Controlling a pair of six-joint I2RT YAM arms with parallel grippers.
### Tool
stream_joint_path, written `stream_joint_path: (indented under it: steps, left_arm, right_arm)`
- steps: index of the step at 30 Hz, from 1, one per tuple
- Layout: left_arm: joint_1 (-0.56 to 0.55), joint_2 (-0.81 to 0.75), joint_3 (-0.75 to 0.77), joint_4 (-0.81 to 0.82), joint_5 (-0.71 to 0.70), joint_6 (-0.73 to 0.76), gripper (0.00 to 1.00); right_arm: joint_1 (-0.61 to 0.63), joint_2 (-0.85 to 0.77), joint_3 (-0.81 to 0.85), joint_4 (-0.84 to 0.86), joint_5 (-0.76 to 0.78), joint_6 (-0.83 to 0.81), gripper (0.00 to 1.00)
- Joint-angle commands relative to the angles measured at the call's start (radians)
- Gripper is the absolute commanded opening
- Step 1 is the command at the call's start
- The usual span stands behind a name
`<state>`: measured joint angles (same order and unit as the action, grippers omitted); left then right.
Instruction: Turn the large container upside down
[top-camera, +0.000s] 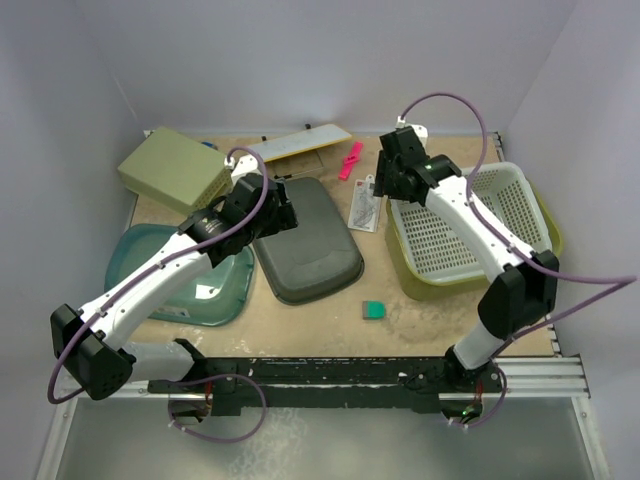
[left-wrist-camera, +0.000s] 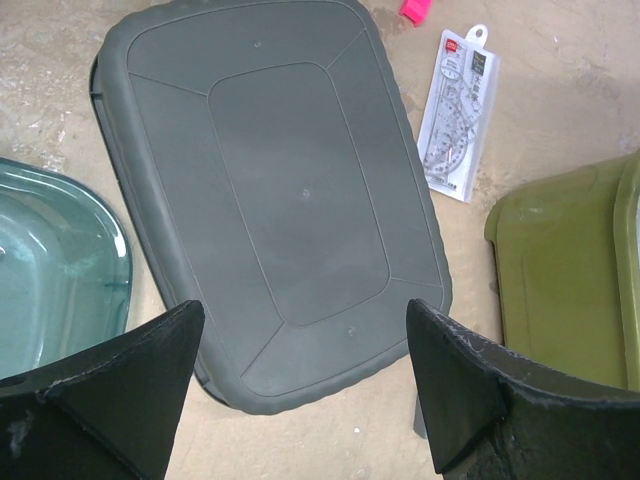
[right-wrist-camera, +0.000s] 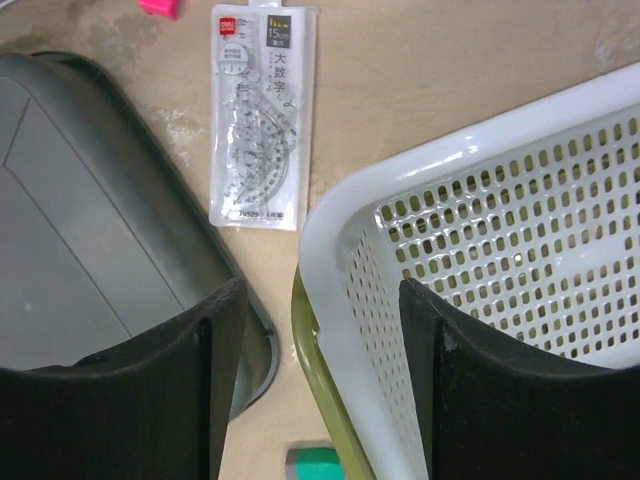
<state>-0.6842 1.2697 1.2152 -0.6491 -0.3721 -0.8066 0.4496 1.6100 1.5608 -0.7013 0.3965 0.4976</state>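
The large container (top-camera: 545, 235) is the olive-green tub at the right, upright, with a white perforated basket (top-camera: 470, 215) nested inside it. Its rim also shows in the right wrist view (right-wrist-camera: 322, 385) and its side in the left wrist view (left-wrist-camera: 565, 285). My right gripper (top-camera: 392, 185) is open over the tub's far left corner; its jaws (right-wrist-camera: 320, 335) straddle the basket rim (right-wrist-camera: 330, 230) and the olive rim, without closing on them. My left gripper (top-camera: 275, 210) is open and empty (left-wrist-camera: 305, 350) above the upside-down dark grey tub (left-wrist-camera: 270, 190).
A teal tub (top-camera: 180, 275) lies at the left and a pale olive box (top-camera: 175, 168) at the back left. A packaged ruler set (top-camera: 365, 205), a pink item (top-camera: 351, 158), a flat board (top-camera: 300, 143) and a small green block (top-camera: 374, 311) lie around the dark grey tub (top-camera: 305, 245).
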Motion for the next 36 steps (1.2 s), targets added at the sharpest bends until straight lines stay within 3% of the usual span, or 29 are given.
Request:
stream_joint_path:
  steps: [1, 3, 7, 11, 13, 24, 30, 36]
  left_arm:
    - [-0.006, -0.015, 0.011, 0.011, -0.034, 0.029, 0.8]
    - [-0.006, -0.02, 0.011, 0.007, -0.041, 0.034, 0.8]
    - [-0.006, -0.021, 0.006, 0.005, -0.041, 0.04, 0.81]
    - [-0.006, -0.02, 0.01, -0.005, -0.052, 0.049, 0.81]
    - [-0.006, -0.024, 0.013, -0.007, -0.061, 0.056, 0.81]
    - [-0.006, 0.009, 0.042, 0.003, -0.053, 0.092, 0.81]
    - [-0.006, 0.033, 0.055, 0.012, -0.018, 0.091, 0.81]
    - [-0.006, 0.015, 0.029, 0.011, 0.014, 0.086, 0.81]
  right_arm:
    - [-0.003, 0.043, 0.049, -0.022, 0.033, 0.066, 0.59]
    - [-0.003, 0.043, 0.03, -0.002, 0.026, 0.079, 0.48]
    - [-0.006, 0.02, -0.009, 0.039, 0.019, 0.087, 0.4]
    - [-0.012, -0.032, -0.029, 0.059, 0.038, 0.083, 0.09]
    - [-0.012, -0.07, -0.024, 0.056, 0.042, 0.072, 0.0]
    - [-0.013, -0.303, 0.017, 0.048, 0.03, -0.039, 0.0]
    - [-0.012, -0.235, -0.042, 0.011, -0.033, -0.091, 0.01]
    - [-0.029, -0.199, -0.154, 0.043, 0.016, -0.133, 0.02]
